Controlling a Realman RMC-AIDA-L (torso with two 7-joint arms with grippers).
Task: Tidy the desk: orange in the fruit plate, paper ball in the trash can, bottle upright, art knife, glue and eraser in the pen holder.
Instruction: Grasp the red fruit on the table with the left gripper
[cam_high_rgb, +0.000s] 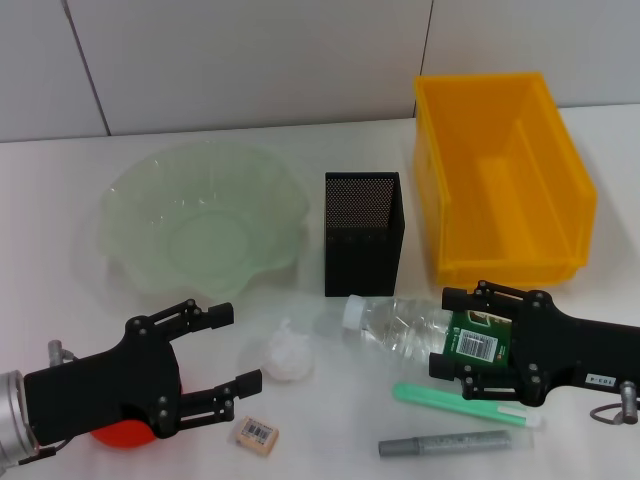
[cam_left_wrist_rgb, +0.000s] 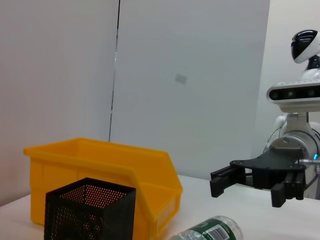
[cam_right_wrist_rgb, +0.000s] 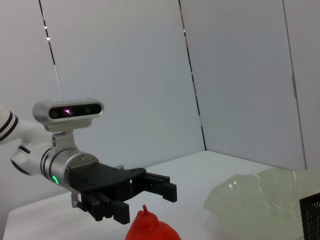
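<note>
Both pincers stood apart: your left pincer (cam_high_rgb: 228, 360) hung over the orange (cam_high_rgb: 128, 432) (near the paper ball (cam_high_rgb: 284, 352)), your right pincer (cam_high_rgb: 452, 335) straddled the lying bottle (cam_high_rgb: 420, 325) before the pen holder (cam_high_rgb: 362, 232).

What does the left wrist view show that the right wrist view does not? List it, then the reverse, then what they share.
Only the left wrist view: the trash can, the lying bottle and the right gripper, open above the desk.

Only the right wrist view: the orange, the fruit plate and the left gripper, open just above the orange.

Shared: the pen holder, seen whole from the left wrist but only as an edge from the right wrist.
</note>
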